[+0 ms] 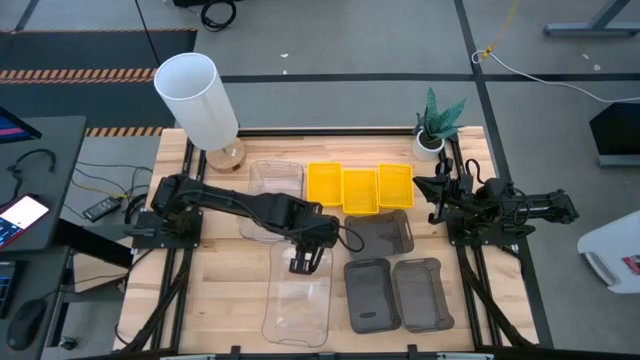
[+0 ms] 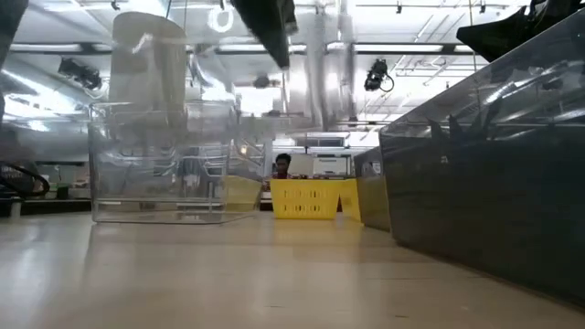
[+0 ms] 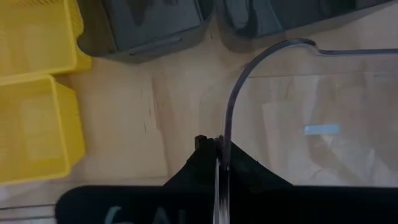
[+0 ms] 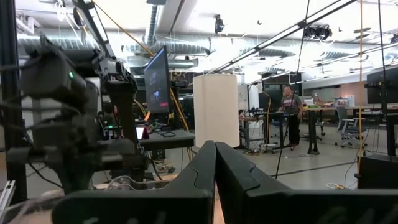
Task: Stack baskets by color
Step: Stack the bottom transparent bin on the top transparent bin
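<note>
My left gripper (image 1: 303,262) is shut on a clear basket (image 1: 297,300) near the table's front edge. A second clear basket (image 1: 272,185) lies at the back, partly under my left arm. Three yellow baskets (image 1: 360,188) sit in a row at the back centre. Three dark grey baskets lie to the right: one (image 1: 388,232) behind, two (image 1: 395,293) side by side in front. My right gripper (image 4: 216,177) is shut on nothing, raised at the table's right side. My left gripper pinches the rim of the clear basket's far short wall (image 3: 225,124), one finger inside the basket and one outside. The fingers come steeply from above, across the rim. I cannot tell whether the basket's near end is off the table.
A tall white cylinder (image 1: 198,98) stands at the back left. A small potted plant (image 1: 432,128) stands at the back right corner. In the low view the nearest dark grey basket (image 2: 494,183) fills the right side. Bare wood lies left of the held basket.
</note>
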{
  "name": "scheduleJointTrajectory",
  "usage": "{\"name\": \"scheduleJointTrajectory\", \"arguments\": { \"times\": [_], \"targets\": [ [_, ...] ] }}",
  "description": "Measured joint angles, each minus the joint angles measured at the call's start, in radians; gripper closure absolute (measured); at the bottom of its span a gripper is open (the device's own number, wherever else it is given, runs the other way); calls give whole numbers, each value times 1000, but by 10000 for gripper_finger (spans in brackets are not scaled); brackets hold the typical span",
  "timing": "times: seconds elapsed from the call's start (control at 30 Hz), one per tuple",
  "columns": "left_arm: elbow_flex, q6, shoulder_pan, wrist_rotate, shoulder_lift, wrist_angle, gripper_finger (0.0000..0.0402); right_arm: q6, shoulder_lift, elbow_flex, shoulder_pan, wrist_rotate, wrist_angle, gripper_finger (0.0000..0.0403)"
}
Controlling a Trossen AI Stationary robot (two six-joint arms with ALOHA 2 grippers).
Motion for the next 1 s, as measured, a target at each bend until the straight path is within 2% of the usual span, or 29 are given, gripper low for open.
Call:
{"name": "scheduleJointTrajectory", "arguments": {
  "times": [0.57, 0.87, 1.0],
  "targets": [
    [286, 43, 22, -1, -2, -350, 395, 0, 0, 0, 0, 0, 0, 386],
    [312, 139, 115, 9, -1, -458, 395, 0, 0, 0, 0, 0, 0, 386],
    [312, 197, 184, 62, -3, -469, 395, 0, 0, 0, 0, 0, 0, 386]
  ]
}}
